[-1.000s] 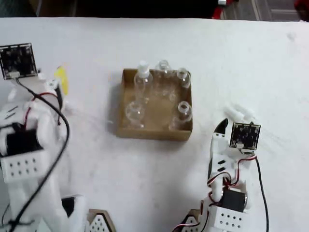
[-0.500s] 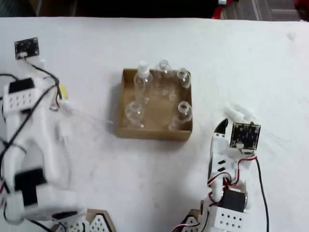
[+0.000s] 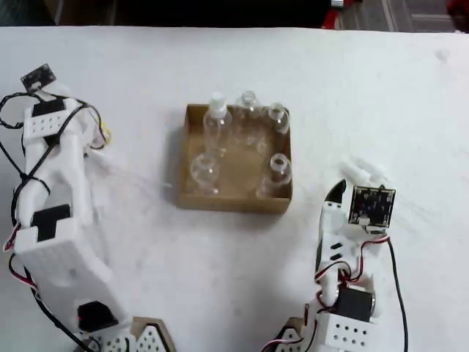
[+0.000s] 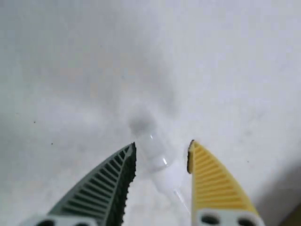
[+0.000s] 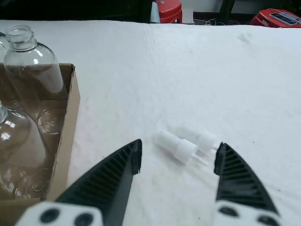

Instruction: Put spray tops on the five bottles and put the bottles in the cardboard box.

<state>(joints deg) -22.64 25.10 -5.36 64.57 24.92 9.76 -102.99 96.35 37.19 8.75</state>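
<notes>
- Five bottles (image 3: 278, 172) stand upright in the cardboard box (image 3: 234, 203) at mid-frame of the high view. The one in the box's upper-left corner carries a fitted spray top (image 3: 217, 103); the other four show open necks.
- Left end effector (image 4: 162, 145): fingers spread, grey one side, yellow the other, straddling a loose spray top (image 4: 153, 155) that lies on the desk (image 4: 225, 56). Cannot tell whether either finger touches it.
- The long axis of that top runs roughly along the fingers, head away from the wrist and thin tube toward it. Judgement: closing would pinch across the narrow width, so the alignment looks good for a grasp.
- In the high view the left arm sits at the left of the frame, well apart from the box.
- Right end effector (image 5: 178, 146): black fingers spread, holding nothing. A pair of spray tops (image 5: 201, 140) lies side by side on the desk just off its fingertips, long axes slanted across the gap.
- In the high view that pair (image 3: 363, 172) lies right of the box's lower-right corner, just beyond the right end effector (image 3: 344, 187).
- Judgement: capping is early, with one bottle of five done. The left arm is set to pick first, and the nearest open neck is the bottle in the box's lower-left corner.
</notes>
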